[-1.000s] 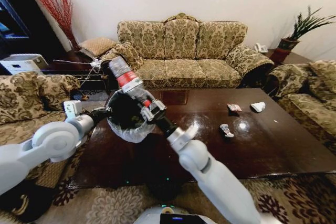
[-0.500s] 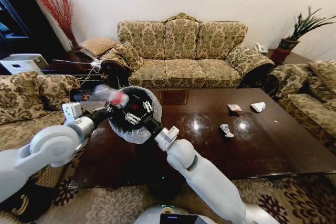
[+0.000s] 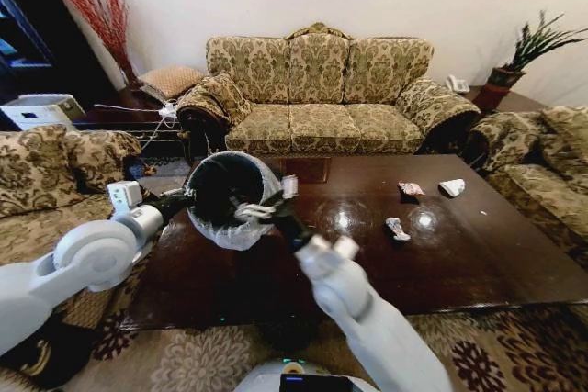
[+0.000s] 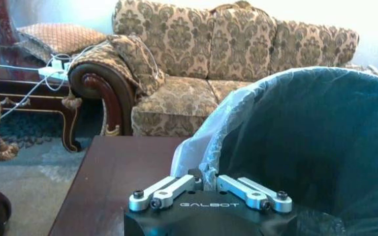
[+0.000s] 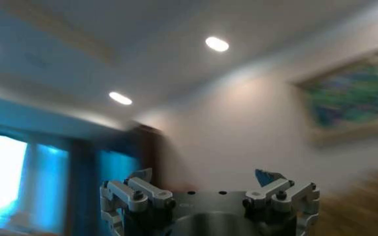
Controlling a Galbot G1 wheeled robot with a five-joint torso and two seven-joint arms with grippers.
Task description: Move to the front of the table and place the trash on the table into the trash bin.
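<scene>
Left gripper [image 4: 205,189] pinches the bin [image 3: 225,197] rim, best held level; right gripper [image 3: 265,208] beside it, empty, fingers spread.

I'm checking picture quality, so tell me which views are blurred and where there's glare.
Right wrist view: smeared by motion, ceiling lights streaked. Head view: the right gripper is blurred beside the round black bin with its white bag liner; bright glare patches sit on the glossy dark brown wooden table. Left wrist view: sharp, though the wall behind the patterned sofa is overexposed.
</scene>
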